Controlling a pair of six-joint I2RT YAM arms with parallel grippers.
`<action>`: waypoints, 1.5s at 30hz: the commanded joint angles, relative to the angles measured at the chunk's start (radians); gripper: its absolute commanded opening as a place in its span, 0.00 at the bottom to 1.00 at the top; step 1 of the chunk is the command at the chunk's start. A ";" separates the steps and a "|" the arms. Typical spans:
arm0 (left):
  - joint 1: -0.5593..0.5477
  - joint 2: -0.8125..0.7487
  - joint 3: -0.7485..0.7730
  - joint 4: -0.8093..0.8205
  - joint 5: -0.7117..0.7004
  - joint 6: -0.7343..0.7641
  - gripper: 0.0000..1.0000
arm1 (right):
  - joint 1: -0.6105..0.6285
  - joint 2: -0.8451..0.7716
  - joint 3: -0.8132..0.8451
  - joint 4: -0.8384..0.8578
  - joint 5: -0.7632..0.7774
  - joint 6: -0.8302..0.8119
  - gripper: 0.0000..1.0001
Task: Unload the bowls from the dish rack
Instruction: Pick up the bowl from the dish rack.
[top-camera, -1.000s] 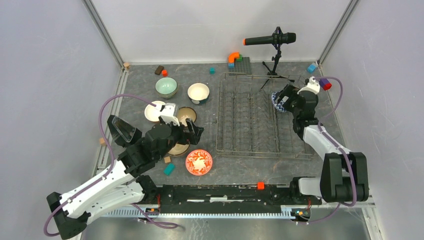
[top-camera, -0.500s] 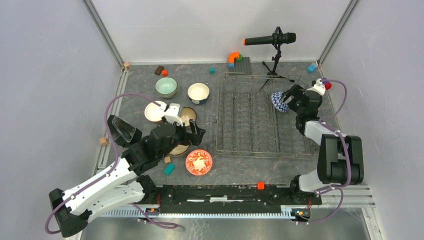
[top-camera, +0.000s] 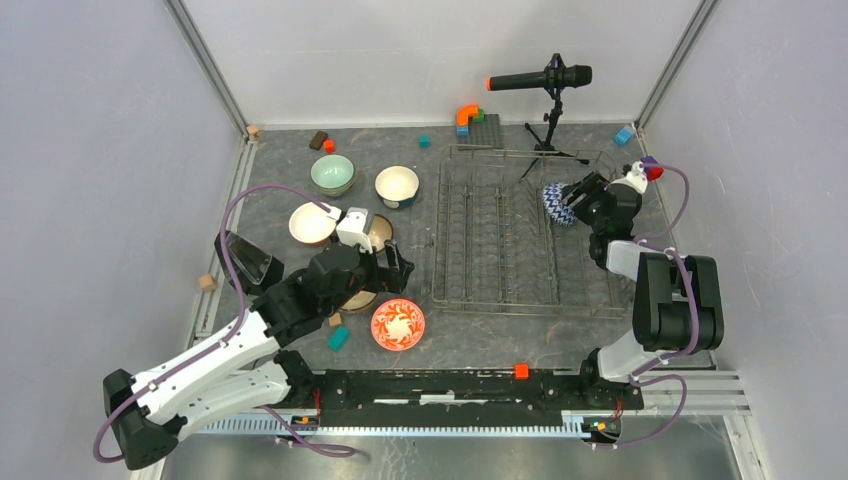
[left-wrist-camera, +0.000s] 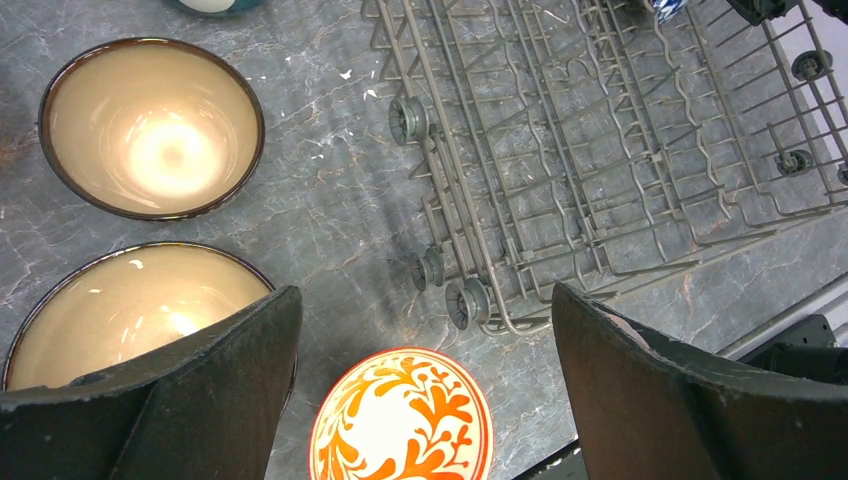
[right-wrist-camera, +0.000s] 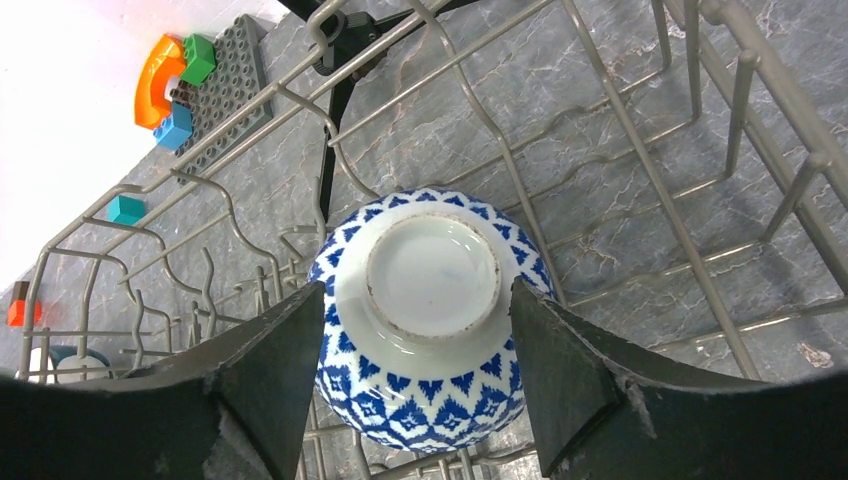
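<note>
The wire dish rack (top-camera: 500, 250) holds one blue-white zigzag bowl (top-camera: 556, 203) standing on edge at its back right. In the right wrist view this bowl (right-wrist-camera: 430, 330) shows its foot, and my right gripper (right-wrist-camera: 418, 300) has a finger on each side of it; the gripper also shows from above (top-camera: 573, 194). My left gripper (top-camera: 398, 270) is open and empty, hovering left of the rack over the red-white bowl (left-wrist-camera: 400, 420). Two brown-rimmed bowls (left-wrist-camera: 150, 125) (left-wrist-camera: 130, 310) stand beside it.
A pale green bowl (top-camera: 332, 173), a cream bowl (top-camera: 397, 185) and a flat cream bowl (top-camera: 310, 222) stand at the back left. A microphone tripod (top-camera: 548, 135) stands at the rack's back edge. A studded plate (top-camera: 484, 127) and loose blocks, one teal (top-camera: 338, 338), lie around.
My right gripper has come down round the blue-white bowl; the bowl has not moved. My left arm has sunk slightly.
</note>
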 joint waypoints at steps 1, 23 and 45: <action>0.001 -0.002 0.021 0.022 0.017 -0.033 0.99 | -0.011 0.015 -0.023 0.079 -0.013 0.025 0.70; 0.002 0.001 0.018 0.026 0.028 -0.039 0.99 | -0.020 0.041 -0.045 0.099 -0.020 0.022 0.68; 0.001 0.016 0.016 0.024 0.034 -0.043 0.99 | -0.024 0.096 -0.023 0.134 -0.063 0.015 0.48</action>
